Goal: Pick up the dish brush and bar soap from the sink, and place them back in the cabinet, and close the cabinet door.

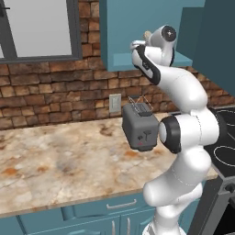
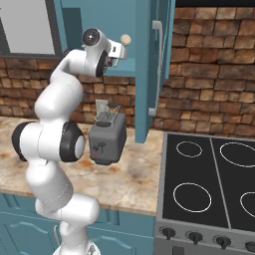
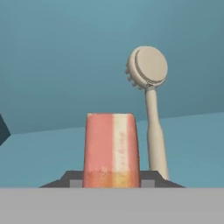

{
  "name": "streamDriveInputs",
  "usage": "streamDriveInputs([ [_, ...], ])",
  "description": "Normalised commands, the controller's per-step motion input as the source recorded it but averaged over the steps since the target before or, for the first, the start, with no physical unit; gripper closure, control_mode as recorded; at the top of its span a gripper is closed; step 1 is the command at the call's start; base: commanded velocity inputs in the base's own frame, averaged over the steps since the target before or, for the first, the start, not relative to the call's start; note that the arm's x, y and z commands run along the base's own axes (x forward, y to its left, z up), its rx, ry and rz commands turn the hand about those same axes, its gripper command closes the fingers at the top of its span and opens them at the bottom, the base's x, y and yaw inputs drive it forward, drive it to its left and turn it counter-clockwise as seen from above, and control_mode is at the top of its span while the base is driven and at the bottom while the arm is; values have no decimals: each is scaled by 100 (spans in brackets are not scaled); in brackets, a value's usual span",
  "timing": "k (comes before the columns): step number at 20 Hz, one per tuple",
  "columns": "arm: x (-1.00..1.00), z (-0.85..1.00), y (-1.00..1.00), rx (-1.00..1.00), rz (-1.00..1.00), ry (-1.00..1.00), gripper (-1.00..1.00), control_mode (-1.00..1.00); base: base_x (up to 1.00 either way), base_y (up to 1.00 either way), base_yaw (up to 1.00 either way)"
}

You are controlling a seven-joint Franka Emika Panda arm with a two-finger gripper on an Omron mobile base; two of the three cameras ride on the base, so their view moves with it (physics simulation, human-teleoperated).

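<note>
1. Nearest, the low teal cupboards (image 1: 92,213) sit under the marbled worktop (image 1: 55,160), beside the black stove (image 2: 209,184) with its white ring burners.
2. On the worktop, a dark grey toaster (image 2: 107,139) stands close to the brick wall (image 2: 209,74).
3. Higher up, the white arm reaches into the open cabinet (image 1: 124,32), whose cabinet door (image 2: 152,69) stands swung out with its silver handle facing the room.
4. In the hand view, the tool (image 3: 112,180) pinches the bar soap (image 3: 111,146) between its dark fingertips, the block standing upright.
5. Just beyond the soap, the dish brush (image 3: 148,83) rests inside the cabinet, its round cream head up against the teal back wall and its handle running down to the shelf floor.
</note>
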Motion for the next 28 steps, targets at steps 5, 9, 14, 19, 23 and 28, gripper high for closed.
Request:
streamDriveInputs([
  [5, 17, -4, 0, 0, 0, 0, 100, -100, 0, 0, 0],
  [9, 4, 0, 0, 0, 0, 0, -100, -100, 0, 0, 0],
  [14, 0, 0, 0, 0, 0, 0, -100, -100, 0, 0, 0],
  [19, 0, 0, 0, 0, 0, 0, -100, -100, 0, 0, 0],
  [23, 0, 0, 0, 0, 0, 0, -100, -100, 0, 0, 0],
  [28, 0, 0, 0, 0, 0, 0, -100, -100, 0, 0, 0],
])
